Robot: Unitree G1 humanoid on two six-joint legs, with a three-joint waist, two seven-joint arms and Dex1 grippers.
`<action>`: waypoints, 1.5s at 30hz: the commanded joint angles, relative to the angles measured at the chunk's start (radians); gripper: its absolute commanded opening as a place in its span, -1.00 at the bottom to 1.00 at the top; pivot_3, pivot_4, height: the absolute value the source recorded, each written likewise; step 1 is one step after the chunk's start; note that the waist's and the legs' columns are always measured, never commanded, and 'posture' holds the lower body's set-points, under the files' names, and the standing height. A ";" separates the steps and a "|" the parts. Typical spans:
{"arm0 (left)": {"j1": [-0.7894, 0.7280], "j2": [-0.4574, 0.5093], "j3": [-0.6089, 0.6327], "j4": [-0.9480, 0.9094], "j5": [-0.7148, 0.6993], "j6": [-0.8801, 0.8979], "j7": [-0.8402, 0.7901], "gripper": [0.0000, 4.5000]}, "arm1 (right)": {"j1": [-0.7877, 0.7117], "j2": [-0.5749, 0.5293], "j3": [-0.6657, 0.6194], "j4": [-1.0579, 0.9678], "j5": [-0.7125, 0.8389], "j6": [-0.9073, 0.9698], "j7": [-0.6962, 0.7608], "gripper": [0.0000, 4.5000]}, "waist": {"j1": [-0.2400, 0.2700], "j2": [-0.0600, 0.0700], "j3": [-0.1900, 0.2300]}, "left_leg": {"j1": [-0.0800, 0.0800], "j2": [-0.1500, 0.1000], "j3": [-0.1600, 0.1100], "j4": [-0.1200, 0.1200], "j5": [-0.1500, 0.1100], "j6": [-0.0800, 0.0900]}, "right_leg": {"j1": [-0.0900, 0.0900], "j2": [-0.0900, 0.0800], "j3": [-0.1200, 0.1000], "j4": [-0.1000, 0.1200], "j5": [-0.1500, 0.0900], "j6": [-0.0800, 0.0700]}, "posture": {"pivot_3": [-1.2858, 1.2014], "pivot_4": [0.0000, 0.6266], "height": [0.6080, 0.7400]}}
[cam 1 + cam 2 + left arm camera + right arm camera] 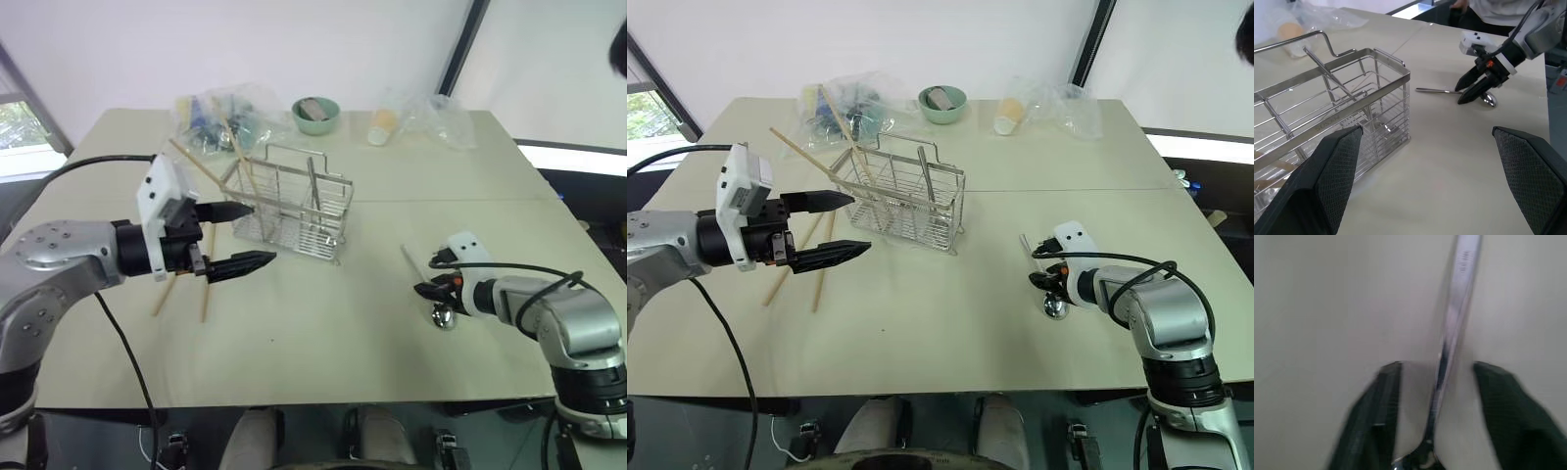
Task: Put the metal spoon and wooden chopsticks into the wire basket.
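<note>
Item 1. Rectangular silver wire basket (294,204) with grid sides and raised handle: upright on the pale table (323,343); your landmark for all that follows.

Item 2. Slim shiny metal spoon (1459,91): flat on the table, well to the right of the basket, handle aimed roughly toward it, bowl at the far end.

Item 3. Right end effector (1473,88): down at the spoon's neck, black fingers astride the handle with a gap on each side, so half-closed and not gripping. Close squarely across the handle just above the bowl; a thin polished shaft will likely slip or pivot, so check it is pinched before you lift toward the basket.

Item 4. Left end effector (233,238): wide apart, empty, hovering just left of the basket.

Item 5. Light-brown wooden chopsticks (205,289): sticks lie on the table left of the basket; others lean at its left end (201,164).
</note>
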 commanded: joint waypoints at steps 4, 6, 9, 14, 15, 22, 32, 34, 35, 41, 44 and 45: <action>-0.028 0.005 0.020 -0.016 -0.015 -0.004 0.006 1.00 | 0.000 0.030 -0.017 0.018 0.011 -0.008 -0.015 -0.98 | -0.001 0.000 0.000 | 0.000 0.000 0.000 0.000 0.000 0.000 | 0.000 0.002 0.000 0.000 0.000 0.000 | 0.03 -0.52 -0.63; -0.030 0.005 0.020 -0.013 -0.014 -0.004 0.005 1.00 | 0.004 0.032 -0.015 0.019 0.009 -0.010 -0.020 -0.98 | -0.001 0.000 0.000 | 0.001 0.001 0.000 0.000 0.000 0.000 | 0.000 0.003 0.000 0.000 0.000 0.000 | 0.03 -0.52 -0.63; -0.033 0.005 0.019 -0.004 -0.008 -0.009 0.002 1.00 | -0.001 0.037 -0.024 0.026 0.002 -0.040 -0.031 -0.98 | -0.001 0.000 0.000 | 0.001 0.001 0.000 0.000 0.000 0.000 | 0.000 0.003 0.001 0.000 0.000 0.000 | 0.03 -0.52 -0.63; -0.038 0.005 0.026 0.025 0.019 -0.026 0.006 1.00 | -0.098 0.055 -0.130 0.006 0.051 -0.185 0.006 -0.98 | -0.003 0.001 0.002 | 0.001 0.001 0.000 0.000 0.000 0.000 | 0.000 0.003 0.002 0.000 0.000 -0.001 | 0.03 -0.52 -0.63; -0.041 0.005 0.028 0.031 0.024 -0.030 0.008 1.00 | -0.126 0.060 -0.154 0.007 0.066 -0.208 0.013 -0.98 | -0.003 0.003 0.003 | 0.001 0.001 0.000 0.001 0.000 0.000 | 0.000 0.004 0.002 0.000 0.000 -0.001 | 0.03 -0.52 -0.63; -0.088 -0.002 0.037 0.102 0.070 -0.061 0.020 1.00 | -0.470 0.188 -0.305 0.026 0.239 -0.248 -0.050 -0.98 | -0.002 0.002 0.004 | 0.001 0.000 -0.001 -0.002 0.000 0.000 | -0.002 0.006 0.002 0.002 0.001 0.000 | 0.03 -0.52 -0.63; -0.140 -0.034 0.035 0.165 0.118 -0.092 0.033 1.00 | -0.590 0.489 -0.068 0.115 0.176 -0.447 -0.151 -0.98 | -0.027 0.001 0.003 | -0.004 -0.001 0.000 -0.002 0.000 0.000 | -0.010 0.005 0.003 0.006 0.002 0.003 | 0.03 -0.52 -0.63; -0.133 -0.033 0.047 0.159 0.117 -0.090 0.036 1.00 | -0.574 0.514 -0.034 0.146 0.158 -0.493 -0.147 -0.98 | -0.027 0.001 0.003 | -0.004 -0.001 -0.001 -0.001 0.000 0.000 | -0.011 0.005 0.003 0.007 0.002 0.003 | 0.03 -0.52 -0.63; -0.132 -0.032 0.052 0.157 0.115 -0.088 0.038 1.00 | -0.568 0.524 -0.025 0.164 0.154 -0.513 -0.144 -0.98 | -0.027 0.001 0.003 | -0.004 -0.001 -0.001 -0.001 0.000 0.000 | -0.011 0.005 0.003 0.007 0.003 0.003 | 0.03 -0.52 -0.63; -0.120 -0.031 0.085 0.141 0.103 -0.076 0.063 1.00 | -0.530 0.591 -0.001 0.266 0.125 -0.668 -0.135 -0.98 | -0.031 0.001 0.003 | -0.003 -0.001 -0.001 -0.001 0.000 0.000 | -0.011 0.006 0.003 0.009 0.003 0.003 | 0.03 -0.52 -0.63; -0.117 -0.032 0.091 0.135 0.100 -0.072 0.070 1.00 | -0.509 0.621 0.011 0.311 0.107 -0.743 -0.127 -0.98 | -0.033 0.001 0.003 | -0.003 -0.001 -0.002 -0.001 0.000 0.000 | -0.011 0.006 0.003 0.013 0.002 0.003 | 0.03 -0.52 -0.63; -0.118 -0.032 0.092 0.133 0.098 -0.070 0.072 1.00 | -0.504 0.628 0.010 0.324 0.105 -0.761 -0.125 -0.98 | -0.033 0.001 0.003 | -0.003 -0.001 -0.002 -0.001 0.000 0.000 | -0.012 0.006 0.004 0.014 0.002 0.003 | 0.03 -0.52 -0.63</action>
